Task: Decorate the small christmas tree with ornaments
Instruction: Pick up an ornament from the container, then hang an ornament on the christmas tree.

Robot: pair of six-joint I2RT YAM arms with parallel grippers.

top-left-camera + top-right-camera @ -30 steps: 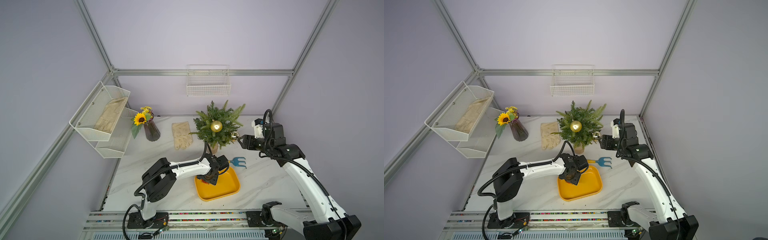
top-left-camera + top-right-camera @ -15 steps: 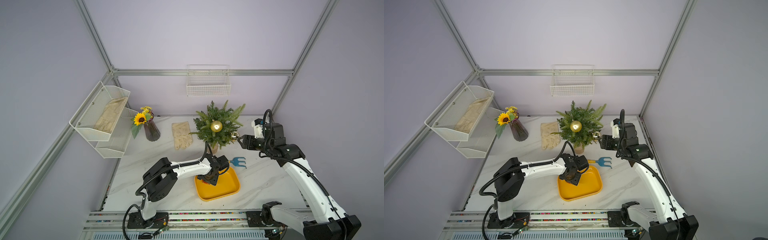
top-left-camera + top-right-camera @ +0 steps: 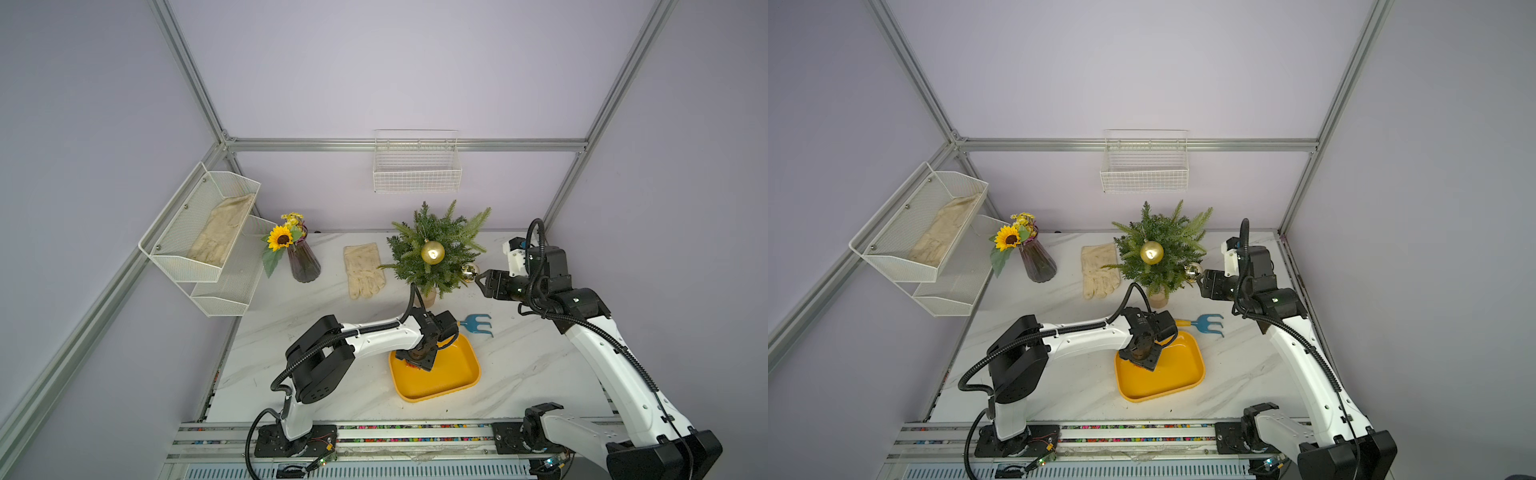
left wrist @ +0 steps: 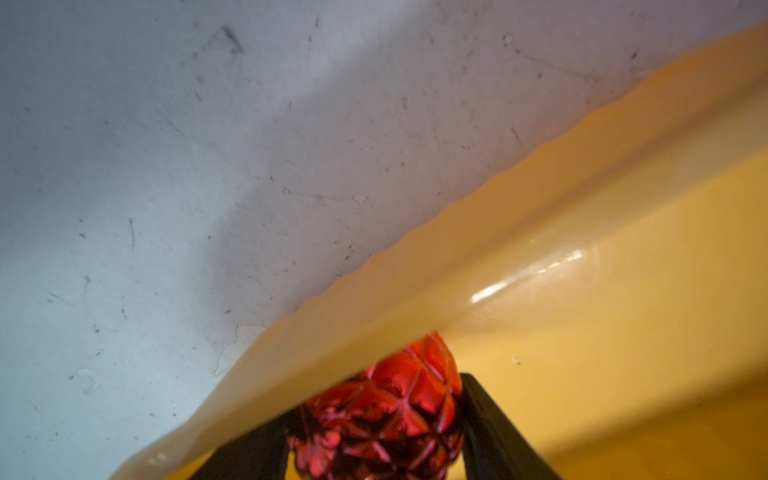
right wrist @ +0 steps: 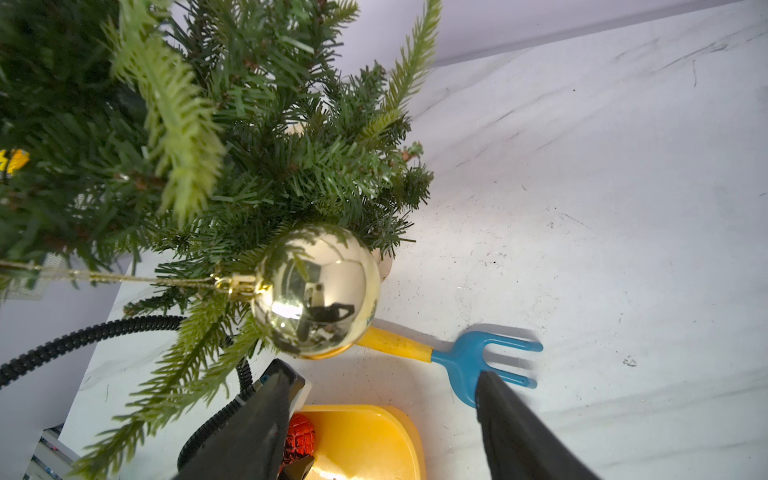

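In the yellow tray (image 3: 453,382), left gripper (image 4: 376,415) jaws flank the red ornament (image 4: 386,411), grip unclear; right gripper (image 5: 384,370) jaws stand released

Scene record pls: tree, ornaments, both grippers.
tree: upright, two gold ornaments hung
matte gold ornament: front of tree
shiny gold ornament: hangs at tree's edge
left gripper: down in yellow tray, jaws flanking red ornament, grip unconfirmed
right gripper: open, empty, facing shiny gold ornament
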